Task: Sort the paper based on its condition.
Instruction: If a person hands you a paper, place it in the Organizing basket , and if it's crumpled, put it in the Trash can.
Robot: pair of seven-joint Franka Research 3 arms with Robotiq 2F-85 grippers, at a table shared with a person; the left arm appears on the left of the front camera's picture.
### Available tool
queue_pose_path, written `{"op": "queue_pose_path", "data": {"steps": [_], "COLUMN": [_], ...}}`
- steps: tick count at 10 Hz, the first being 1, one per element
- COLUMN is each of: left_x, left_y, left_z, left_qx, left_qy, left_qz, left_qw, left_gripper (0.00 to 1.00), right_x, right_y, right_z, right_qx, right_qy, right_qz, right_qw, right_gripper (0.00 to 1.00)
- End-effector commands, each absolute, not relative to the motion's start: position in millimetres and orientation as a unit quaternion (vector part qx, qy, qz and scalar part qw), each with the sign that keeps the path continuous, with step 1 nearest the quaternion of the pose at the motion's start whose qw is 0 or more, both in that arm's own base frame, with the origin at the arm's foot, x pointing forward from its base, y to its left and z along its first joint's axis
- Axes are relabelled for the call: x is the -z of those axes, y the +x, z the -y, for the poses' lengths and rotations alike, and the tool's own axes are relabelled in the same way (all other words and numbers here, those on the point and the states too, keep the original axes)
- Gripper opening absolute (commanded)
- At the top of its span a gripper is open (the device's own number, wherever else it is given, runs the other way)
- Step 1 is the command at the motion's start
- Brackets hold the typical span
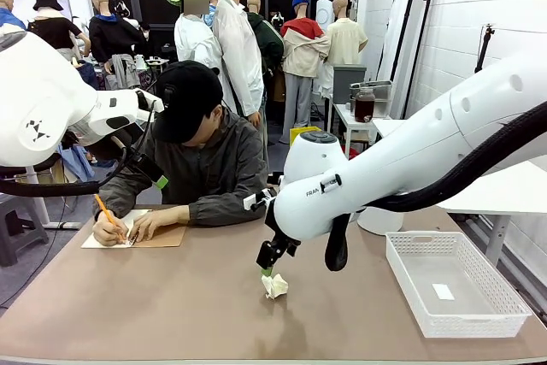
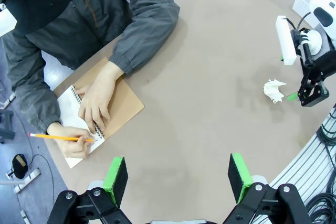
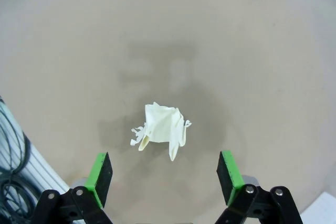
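White, light and loosely crumpled, the paper is itself the main risk. A wad like this would probably skid across the table if one pad reached it first, so any sideways drift on the way down could push it out of the gap. Thin torn tails stick out on both sides of it; if the pads catch only those, I'd expect a weak hold that lets go on the lift. Going too deep would press the pads onto the tabletop. Too shallow and they would close on air above the wad. The right gripper is spread wide and holds nothing. In its wrist view the paper sits centred between the two green pads and just beyond their tips. From the front the tips hang just over the top of the wad — whether they touch it I cannot tell. The paper lies near mid-table, on the robot's side, well apart from the basket at the right and from the person writing in the notebook. The left gripper is also spread and empty, high over the table.
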State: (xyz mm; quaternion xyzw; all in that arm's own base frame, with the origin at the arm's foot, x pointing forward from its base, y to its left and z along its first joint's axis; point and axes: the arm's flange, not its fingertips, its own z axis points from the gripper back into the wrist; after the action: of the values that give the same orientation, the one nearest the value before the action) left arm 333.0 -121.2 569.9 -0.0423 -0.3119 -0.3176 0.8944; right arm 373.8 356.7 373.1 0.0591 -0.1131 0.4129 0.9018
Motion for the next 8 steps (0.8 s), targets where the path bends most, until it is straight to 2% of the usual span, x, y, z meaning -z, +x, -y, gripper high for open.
{"op": "queue_pose_path", "data": {"steps": [1,8], "left_x": [-570.3,-570.3], "left_y": [333.2,333.2], "left_z": [119.9,119.9], "left_qx": [0.317,0.317], "left_qy": [-0.041,-0.041], "left_qz": [0.311,0.311], "left_qw": [0.895,0.895], "left_gripper": [1.0,1.0], "right_x": [-364.8,-332.1], "right_y": [379.4,385.7], "right_z": [-369.0,-383.7], "right_qx": [-0.398,-0.378], "right_qy": [0.046,0.041], "right_qz": [0.091,0.05], "right_qw": [0.912,0.924], "right_gripper": [1.0,1.0]}}
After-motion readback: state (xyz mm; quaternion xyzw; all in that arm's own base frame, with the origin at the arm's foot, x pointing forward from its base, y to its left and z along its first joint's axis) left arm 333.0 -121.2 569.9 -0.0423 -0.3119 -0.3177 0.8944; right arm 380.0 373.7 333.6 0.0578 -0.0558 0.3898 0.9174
